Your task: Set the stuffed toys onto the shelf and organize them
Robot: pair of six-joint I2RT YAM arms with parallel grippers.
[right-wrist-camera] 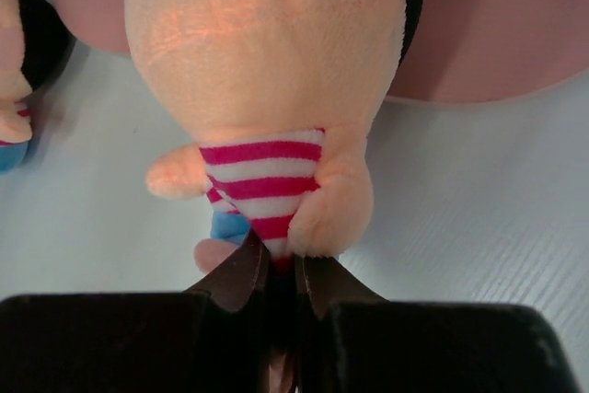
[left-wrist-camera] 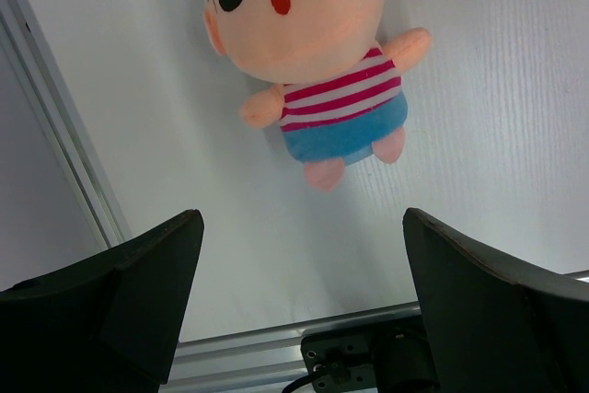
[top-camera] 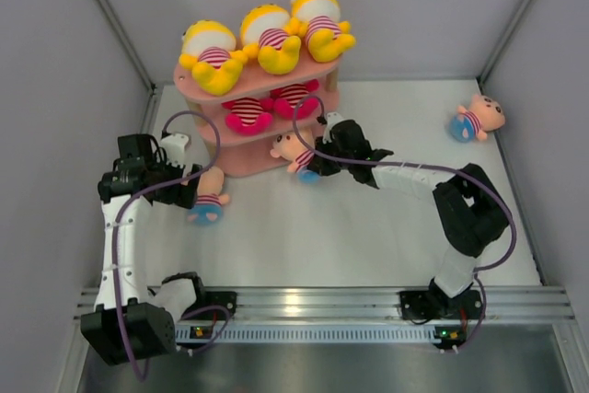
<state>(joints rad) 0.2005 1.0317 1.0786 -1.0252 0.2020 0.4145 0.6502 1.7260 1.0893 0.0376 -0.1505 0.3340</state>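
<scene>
Right pincer [right-wrist-camera: 281, 273] pinches a peach-headed doll [right-wrist-camera: 267, 62] by its striped middle.
Left pincer [left-wrist-camera: 302, 218] spread; I judge it light, squashy plush.

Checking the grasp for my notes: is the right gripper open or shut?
Shut on a peach-headed doll: the right gripper pinches its striped shirt, jaws nearly touching, beside the pink shelf.

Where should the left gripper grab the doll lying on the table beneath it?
The striped shirt, from straight above. The doll lies flat on its back, and its middle is narrower than its big head, so the open left gripper should fit around it.
</scene>
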